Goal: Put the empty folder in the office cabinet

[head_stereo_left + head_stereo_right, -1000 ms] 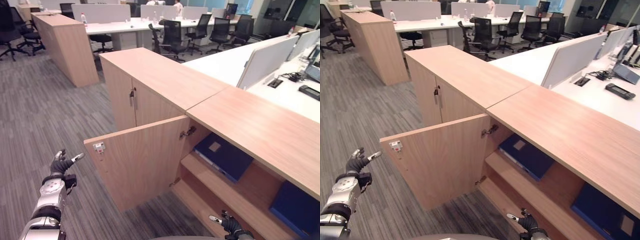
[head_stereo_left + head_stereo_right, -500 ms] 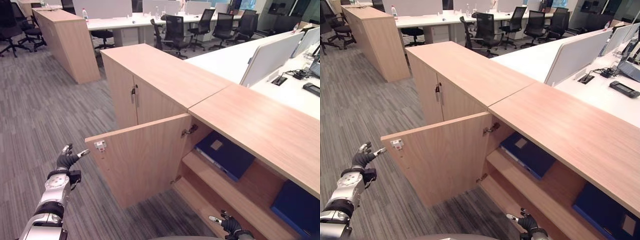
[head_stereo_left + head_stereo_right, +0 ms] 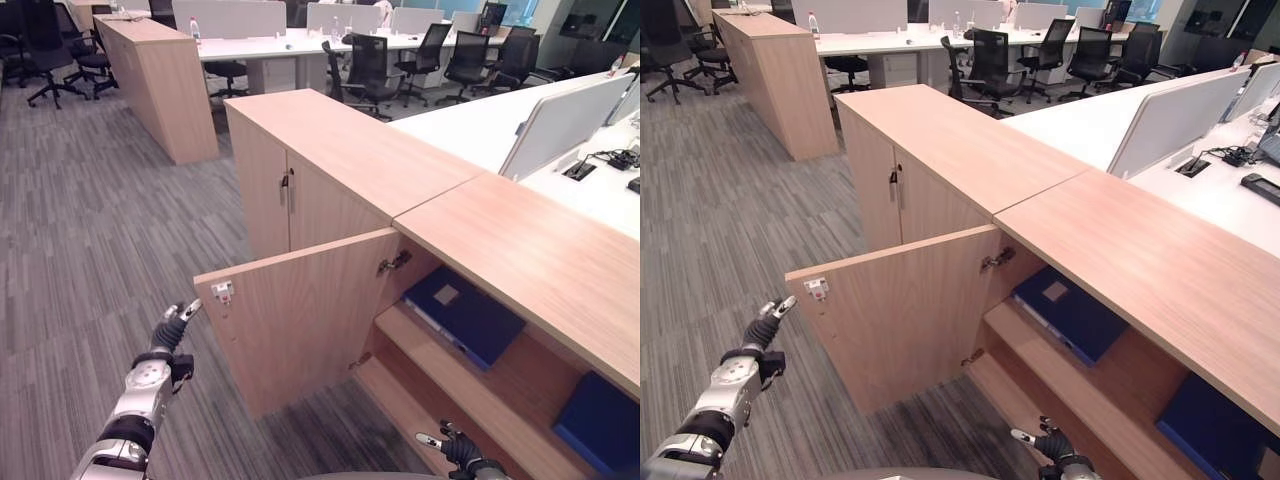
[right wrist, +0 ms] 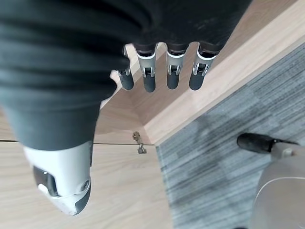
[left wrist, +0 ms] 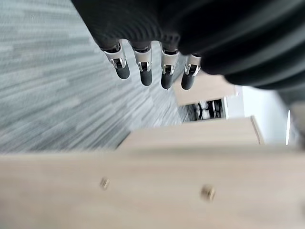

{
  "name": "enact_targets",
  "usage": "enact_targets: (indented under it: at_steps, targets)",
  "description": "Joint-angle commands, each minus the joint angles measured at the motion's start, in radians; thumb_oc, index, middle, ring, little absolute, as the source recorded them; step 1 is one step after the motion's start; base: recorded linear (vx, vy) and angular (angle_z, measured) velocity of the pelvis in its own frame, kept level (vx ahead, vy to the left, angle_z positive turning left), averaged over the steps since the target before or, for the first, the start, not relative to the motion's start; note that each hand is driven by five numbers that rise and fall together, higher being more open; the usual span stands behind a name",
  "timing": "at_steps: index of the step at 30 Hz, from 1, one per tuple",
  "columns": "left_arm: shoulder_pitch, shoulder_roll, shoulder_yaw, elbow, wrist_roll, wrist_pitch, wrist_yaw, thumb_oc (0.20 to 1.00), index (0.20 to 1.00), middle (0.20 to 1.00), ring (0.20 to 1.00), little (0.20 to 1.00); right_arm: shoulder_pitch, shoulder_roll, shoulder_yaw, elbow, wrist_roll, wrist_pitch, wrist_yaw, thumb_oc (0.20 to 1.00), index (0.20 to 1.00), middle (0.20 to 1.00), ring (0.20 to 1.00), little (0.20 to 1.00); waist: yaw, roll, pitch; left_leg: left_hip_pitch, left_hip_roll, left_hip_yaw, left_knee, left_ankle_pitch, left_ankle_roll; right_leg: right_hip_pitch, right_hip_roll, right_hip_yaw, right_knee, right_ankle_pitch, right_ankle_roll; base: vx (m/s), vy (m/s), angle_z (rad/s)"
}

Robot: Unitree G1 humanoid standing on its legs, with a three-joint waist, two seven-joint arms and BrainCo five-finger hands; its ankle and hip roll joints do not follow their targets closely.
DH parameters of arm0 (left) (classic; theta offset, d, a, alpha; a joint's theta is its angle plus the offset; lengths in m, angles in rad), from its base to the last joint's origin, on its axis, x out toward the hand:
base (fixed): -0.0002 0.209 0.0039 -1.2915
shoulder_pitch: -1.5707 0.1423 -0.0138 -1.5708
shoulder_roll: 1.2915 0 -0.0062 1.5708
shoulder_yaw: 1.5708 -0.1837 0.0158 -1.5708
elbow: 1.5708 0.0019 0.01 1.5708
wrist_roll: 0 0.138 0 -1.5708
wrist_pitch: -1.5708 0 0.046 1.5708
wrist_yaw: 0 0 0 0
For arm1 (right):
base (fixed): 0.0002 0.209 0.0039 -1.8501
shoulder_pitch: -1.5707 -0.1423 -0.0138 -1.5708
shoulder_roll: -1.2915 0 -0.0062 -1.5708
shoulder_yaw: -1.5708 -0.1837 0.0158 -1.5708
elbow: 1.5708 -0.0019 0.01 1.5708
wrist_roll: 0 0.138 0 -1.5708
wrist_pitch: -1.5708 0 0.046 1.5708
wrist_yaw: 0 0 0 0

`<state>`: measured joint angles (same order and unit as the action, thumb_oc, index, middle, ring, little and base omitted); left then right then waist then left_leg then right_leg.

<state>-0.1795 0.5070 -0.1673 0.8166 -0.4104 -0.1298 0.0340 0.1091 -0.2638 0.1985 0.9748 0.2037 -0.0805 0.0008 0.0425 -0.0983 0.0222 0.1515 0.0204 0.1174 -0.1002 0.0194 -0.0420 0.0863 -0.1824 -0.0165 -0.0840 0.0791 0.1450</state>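
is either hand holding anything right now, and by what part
Nothing is held. The left hand is open beside the edge of the cabinet door. The right hand hangs open, low in front of the cabinet. Folders lie inside.

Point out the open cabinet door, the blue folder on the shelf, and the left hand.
cabinet door [image 3: 300,310], left eye view, its inner face
blue folder [image 3: 465,312], left eye view, its cover
left hand [image 3: 172,328], left eye view, its back

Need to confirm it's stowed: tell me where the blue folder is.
The blue folder lies on the upper shelf inside the open cabinet, right of the open door.
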Motion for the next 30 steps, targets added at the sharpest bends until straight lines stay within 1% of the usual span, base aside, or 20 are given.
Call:
enact_targets:
  at_steps: [1, 4, 6, 8, 19, 25, 30]
  targets:
    - [-0.154, -0.108, -0.097, -0.169, -0.004, -0.089, -0.118, 1.0, 1.0, 1.0, 1.0, 1.0, -0.079, -0.019, 0.033, -0.013, -0.023, -0.019, 0.001, 1.0, 1.0, 1.0, 1.0, 1.0, -0.054, 0.032, -0.002, 0.001, -0.014, -0.032, 0.013, -0.086, 0.025, -0.026, -0.037, -0.027, 0.098, -0.051, 0.1, 0.0, 0.0, 0.0]
    - [-0.119, -0.108, -0.12, -0.272, -0.017, -0.089, -0.149, 1.0, 1.0, 1.0, 1.0, 1.0, -0.073, -0.012, 0.025, -0.006, -0.024, -0.018, 0.004, 1.0, 1.0, 1.0, 1.0, 1.0, -0.048, 0.035, 0.001, -0.002, -0.017, -0.04, 0.013, -0.085, 0.026, -0.027, -0.042, -0.038, 0.104, -0.051, 0.1, -0.02, 0.006, -0.02]
    - [-0.107, -0.107, -0.127, -0.301, -0.023, -0.087, -0.162, 1.0, 1.0, 1.0, 1.0, 1.0, -0.07, -0.01, 0.023, -0.005, -0.024, -0.017, 0.006, 1.0, 1.0, 1.0, 1.0, 1.0, -0.045, 0.036, 0.001, -0.004, -0.018, -0.041, 0.013, -0.084, 0.027, -0.028, -0.044, -0.04, 0.106, -0.051, 0.1, -0.02, 0.003, 0.05]
    - [-0.08, -0.106, -0.133, -0.368, -0.05, -0.082, -0.188, 1.0, 1.0, 1.0, 1.0, 1.0, -0.062, -0.004, 0.018, 0.0, -0.023, -0.014, 0.009, 1.0, 1.0, 1.0, 1.0, 1.0, -0.04, 0.038, 0.003, -0.008, -0.021, -0.046, 0.013, -0.082, 0.028, -0.027, -0.048, -0.049, 0.108, -0.052, 0.099, -0.02, 0.001, 0.13]
    - [-0.047, -0.092, -0.154, -0.564, -0.14, -0.067, -0.263, 1.0, 1.0, 1.0, 1.0, 1.0, -0.044, 0.009, 0.004, 0.019, -0.014, -0.011, 0.017, 1.0, 1.0, 1.0, 1.0, 1.0, -0.033, 0.049, 0.003, -0.024, -0.034, -0.054, 0.013, -0.077, 0.025, -0.023, -0.064, -0.089, 0.103, -0.046, 0.099, -0.02, 0.002, 0.09]
    - [-0.025, -0.097, -0.156, -0.653, -0.203, -0.061, -0.283, 1.0, 1.0, 1.0, 1.0, 1.0, -0.056, 0.018, 0.005, 0.039, -0.005, -0.011, 0.017, 1.0, 1.0, 1.0, 1.0, 1.0, -0.03, 0.058, 0.006, -0.025, -0.039, -0.052, 0.013, -0.077, 0.028, -0.032, -0.068, -0.082, 0.122, -0.048, 0.099, 0.0, -0.001, 0.01]
    - [0.015, -0.084, -0.188, -0.689, -0.189, -0.037, -0.309, 1.0, 1.0, 1.0, 1.0, 1.0, -0.062, 0.02, -0.004, 0.044, 0.013, -0.01, 0.016, 1.0, 1.0, 1.0, 1.0, 1.0, -0.035, 0.066, 0.014, -0.023, -0.042, -0.051, 0.014, -0.079, 0.033, -0.043, -0.071, -0.071, 0.133, -0.046, 0.098, 0.0, 0.0, 0.0]
